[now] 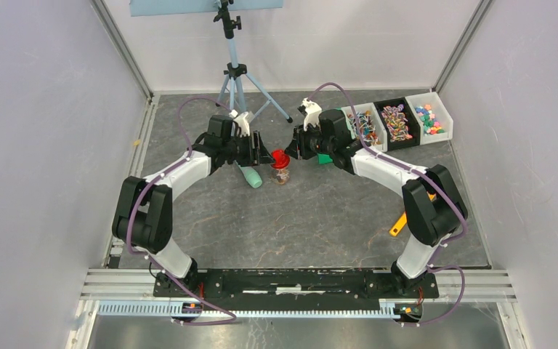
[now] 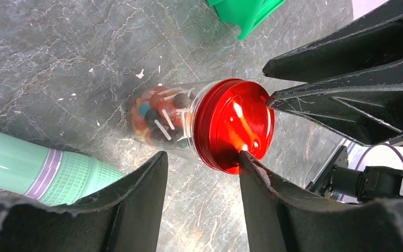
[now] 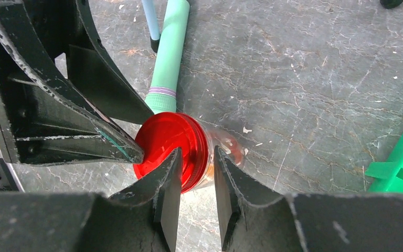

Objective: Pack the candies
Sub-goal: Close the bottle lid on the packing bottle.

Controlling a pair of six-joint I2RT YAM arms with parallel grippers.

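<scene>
Candies (image 2: pixel 156 118): too many to count, packed in one clear jar (image 1: pixel 282 175). I make out red, dark and blue ones, with thin white sticks among them. One red lid (image 2: pixel 236 123) sits on the jar. The jar stands mid-counter (image 1: pixel 320 218), between the two arms.

Left jaws (image 2: pixel 202 157): about half open, with bare counter showing in the gap. The jar is just beyond the tips, not between them. One fingertip (image 2: pixel 245 160) touches the lid's rim and the other is clear of the jar. Nothing is held.

Right jaws (image 3: pixel 198 152): narrow gap. In the right wrist view the lid's edge and the jar neck sit in the gap. The left wrist view shows one tip on the lid rim and the other slightly apart. Can't tell whether they actually pinch it, the angle is poor.

Other items:
- One mint-green tube (image 2: pixel 42 170) lies on the counter just beside the jar, on the left arm's side.
- One green plastic part (image 2: pixel 244 13) is beyond the jar, by the right wrist.
- Three bins (image 1: pixel 382 109) stand in a row at the far right, each with small multicoloured pieces, probably more candies.
- One orange piece (image 1: pixel 399 224) is near the right arm's elbow.
- One tripod (image 1: pixel 234 80) is at the back.
</scene>
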